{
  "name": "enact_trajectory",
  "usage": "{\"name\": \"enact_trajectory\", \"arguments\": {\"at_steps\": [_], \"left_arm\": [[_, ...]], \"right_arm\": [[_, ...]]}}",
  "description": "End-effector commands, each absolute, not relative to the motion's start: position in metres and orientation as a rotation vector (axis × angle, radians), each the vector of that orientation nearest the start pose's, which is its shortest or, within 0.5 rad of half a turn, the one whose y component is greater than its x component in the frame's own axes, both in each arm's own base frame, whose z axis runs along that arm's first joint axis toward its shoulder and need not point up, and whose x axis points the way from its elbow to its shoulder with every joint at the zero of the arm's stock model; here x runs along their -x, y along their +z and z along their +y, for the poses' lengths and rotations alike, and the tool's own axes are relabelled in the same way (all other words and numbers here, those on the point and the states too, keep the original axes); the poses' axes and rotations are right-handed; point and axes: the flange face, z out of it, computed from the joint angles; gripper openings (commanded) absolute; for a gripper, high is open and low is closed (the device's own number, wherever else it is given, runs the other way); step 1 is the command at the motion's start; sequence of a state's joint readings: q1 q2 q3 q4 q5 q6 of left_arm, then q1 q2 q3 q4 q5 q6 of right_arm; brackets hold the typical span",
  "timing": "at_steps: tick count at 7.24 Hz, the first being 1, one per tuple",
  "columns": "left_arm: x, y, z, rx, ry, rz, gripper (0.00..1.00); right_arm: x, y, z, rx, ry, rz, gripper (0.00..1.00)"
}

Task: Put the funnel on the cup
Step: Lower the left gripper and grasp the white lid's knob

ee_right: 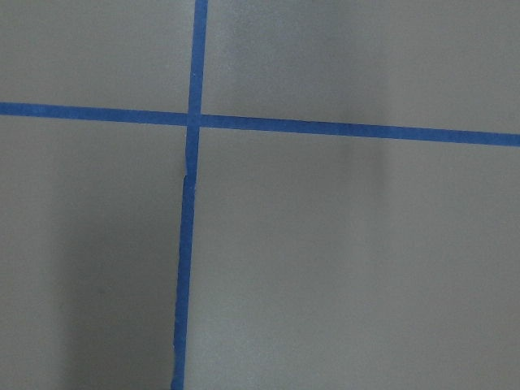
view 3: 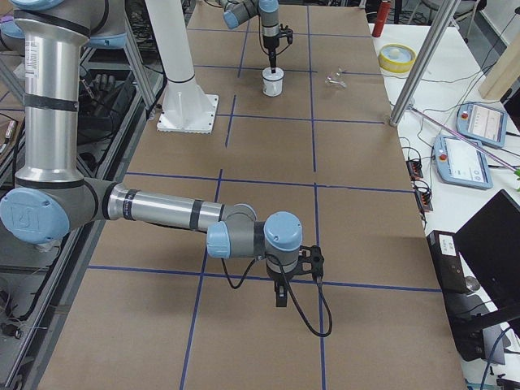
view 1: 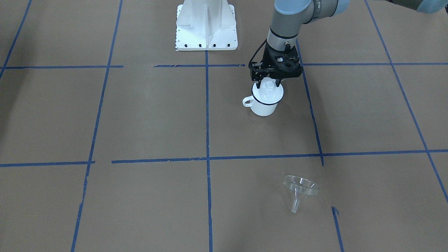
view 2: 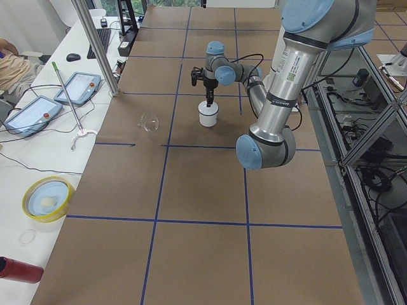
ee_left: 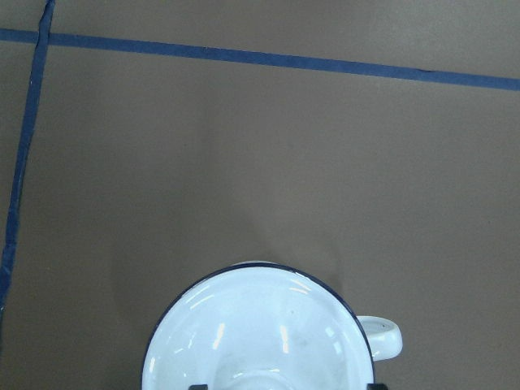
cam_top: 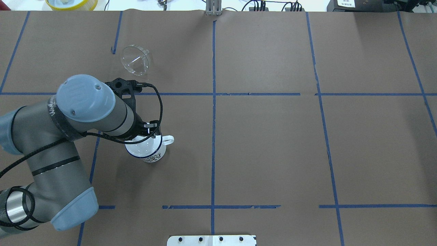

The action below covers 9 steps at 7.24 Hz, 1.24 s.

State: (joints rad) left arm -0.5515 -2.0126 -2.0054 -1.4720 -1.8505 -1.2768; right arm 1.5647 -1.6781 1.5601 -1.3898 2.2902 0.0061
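Observation:
The white cup [view 1: 264, 106] with a dark blue rim stands upright, handle [ee_left: 382, 335] to the side, and a round white knobbed lid [view 1: 267, 92] rests on it. My left gripper [view 1: 268, 84] hangs straight over it, open, with one finger on each side of the lid's knob. The lid also fills the bottom of the left wrist view [ee_left: 260, 325]. The clear funnel [view 1: 301, 189] lies on its side on the brown table, far from the cup, also in the overhead view [cam_top: 136, 59]. My right gripper [view 3: 278, 296] hovers low over bare table far away; I cannot tell its state.
The white robot base [view 1: 206, 26] stands behind the cup. Blue tape lines cross the brown table [cam_top: 273, 143]. A yellow-rimmed bowl [cam_top: 71, 3], tablets [view 2: 28, 114] and a metal pole [view 2: 95, 44] stand on the side bench beyond the table's far edge.

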Motion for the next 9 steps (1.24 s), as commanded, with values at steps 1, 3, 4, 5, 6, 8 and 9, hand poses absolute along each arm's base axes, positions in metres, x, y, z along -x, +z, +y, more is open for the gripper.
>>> {"name": "enact_trajectory", "arguments": {"at_steps": [1,3,4,5,6,8,9], "left_arm": [[-0.429,0.246,-0.389,-0.072,-0.135,0.810,0.68],[-0.429,0.245,-0.389,-0.074,-0.136,0.813,0.49],[-0.428,0.245,-0.390,-0.075,-0.137,0.813,0.26],[-0.426,0.243,-0.391,-0.078,-0.142,0.816,0.04],[-0.419,0.237,-0.391,-0.088,-0.144,0.830,0.00],[-0.386,0.214,-0.383,-0.113,-0.141,0.844,0.00],[-0.358,0.222,-0.376,-0.145,-0.099,0.840,0.00]], "right_arm": [[-0.065,0.700,-0.449,-0.056,-0.023,-0.720,1.00],[-0.065,0.700,-0.449,-0.056,-0.023,-0.720,1.00],[-0.065,0.700,-0.449,-0.056,-0.023,-0.720,1.00],[-0.065,0.700,-0.449,-0.056,-0.023,-0.720,1.00],[-0.065,0.700,-0.449,-0.056,-0.023,-0.720,1.00],[-0.065,0.700,-0.449,-0.056,-0.023,-0.720,1.00],[-0.065,0.700,-0.449,-0.056,-0.023,-0.720,1.00]]}}
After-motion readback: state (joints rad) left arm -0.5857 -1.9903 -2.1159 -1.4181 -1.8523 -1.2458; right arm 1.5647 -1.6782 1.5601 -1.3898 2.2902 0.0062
